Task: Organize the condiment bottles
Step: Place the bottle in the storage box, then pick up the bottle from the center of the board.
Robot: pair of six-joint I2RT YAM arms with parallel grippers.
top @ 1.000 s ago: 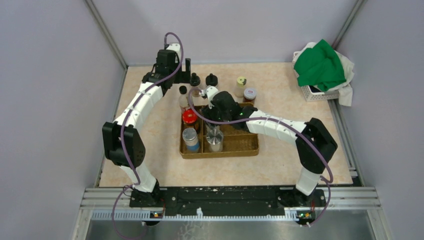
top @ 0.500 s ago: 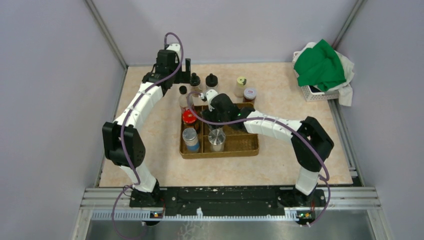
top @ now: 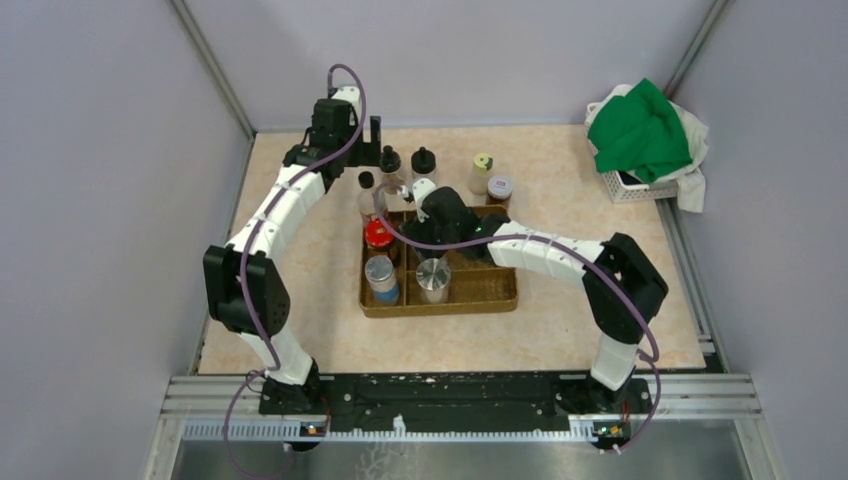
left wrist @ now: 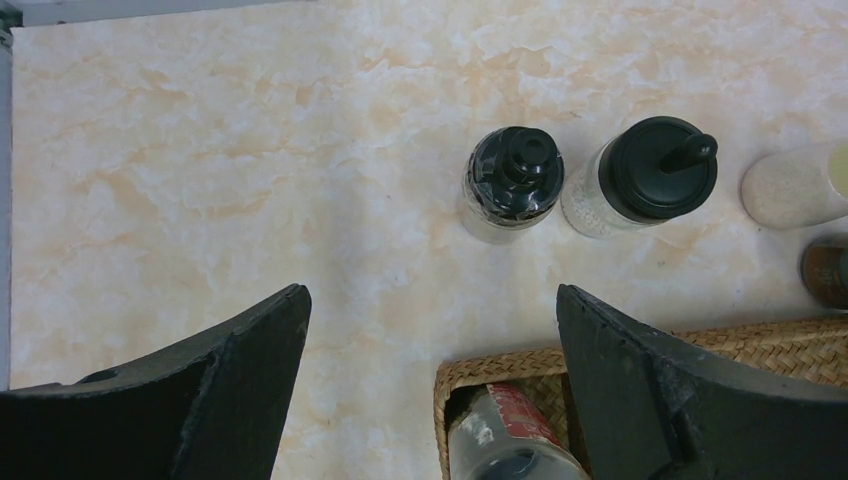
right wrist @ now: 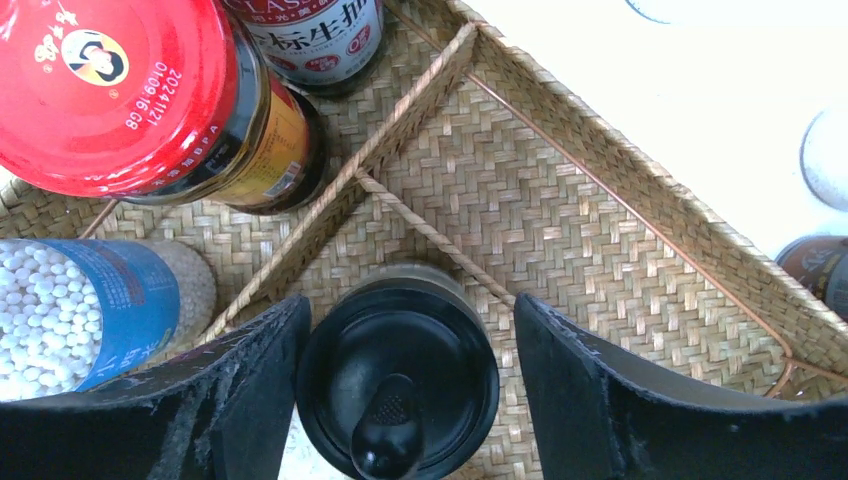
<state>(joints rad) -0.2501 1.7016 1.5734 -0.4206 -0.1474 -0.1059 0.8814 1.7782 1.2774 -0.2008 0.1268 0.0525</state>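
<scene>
Inside the woven tray (right wrist: 640, 215), in the section next to its left-hand strip, a black-lidded jar (right wrist: 398, 375) stands upright where two dividers meet. The right gripper (right wrist: 410, 305) sits astride this jar. Its jaws are parted. A slim gap shows between the lid and one finger; contact on the other side cannot be told, and the jar rests on the tray floor.

The tray's left strip holds a red-lidded jar (right wrist: 110, 90), a blue-labelled jar (right wrist: 90, 310) of white beads nearer the tray's front, and a tall red-labelled bottle (right wrist: 315, 30) at the far end. A silver-topped shaker (top: 432, 277) stands near the tray's front edge, in the front section right of the left strip.

Beyond the tray's far left corner, the left gripper (left wrist: 432, 300) hangs over the bare table (left wrist: 200, 150) with its jaws at full spread and nothing between them. Just past the tray's far edge, on the table, stand the first black-capped shaker (left wrist: 513, 185) and the second black-capped shaker (left wrist: 655, 170), close together but apart. A yellow-green-lidded jar (top: 483, 163) stands behind the tray's far right part.
</scene>
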